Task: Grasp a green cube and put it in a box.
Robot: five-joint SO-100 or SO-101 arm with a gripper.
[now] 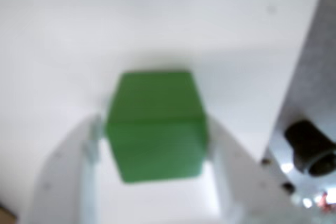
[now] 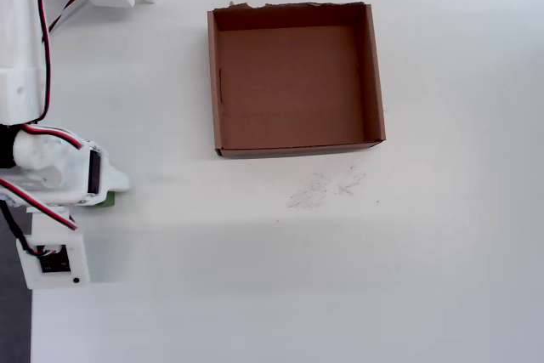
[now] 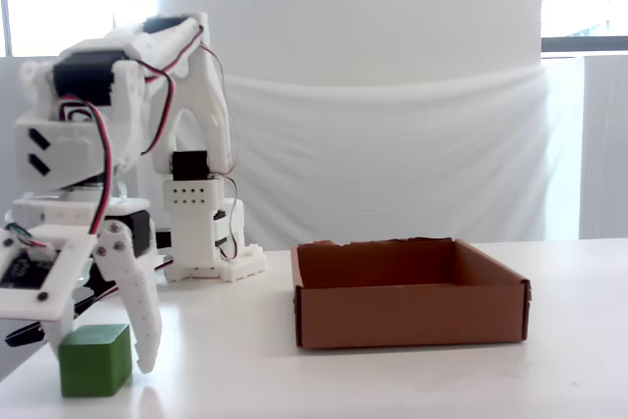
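Observation:
The green cube [image 1: 157, 129] rests on the white table between my two white fingers. In the fixed view the cube [image 3: 95, 360] stands at the front left. One finger [image 3: 142, 316] hangs just to its right with a thin gap. The other jaw is over its left side. In the overhead view only a green sliver of the cube [image 2: 108, 201] shows under the gripper [image 2: 102, 191]. The gripper [image 1: 153, 128] straddles the cube with its jaws close on both sides, open. The brown cardboard box [image 2: 375, 74] sits empty to the right of the arm in the overhead view, and it also shows in the fixed view [image 3: 407, 316].
The arm's white base [image 3: 201, 262] stands behind the gripper, left of the box. The table's edge and a dark floor strip [image 2: 13, 329] run along the overhead view's left side. Faint pencil marks [image 2: 327, 186] lie in front of the box.

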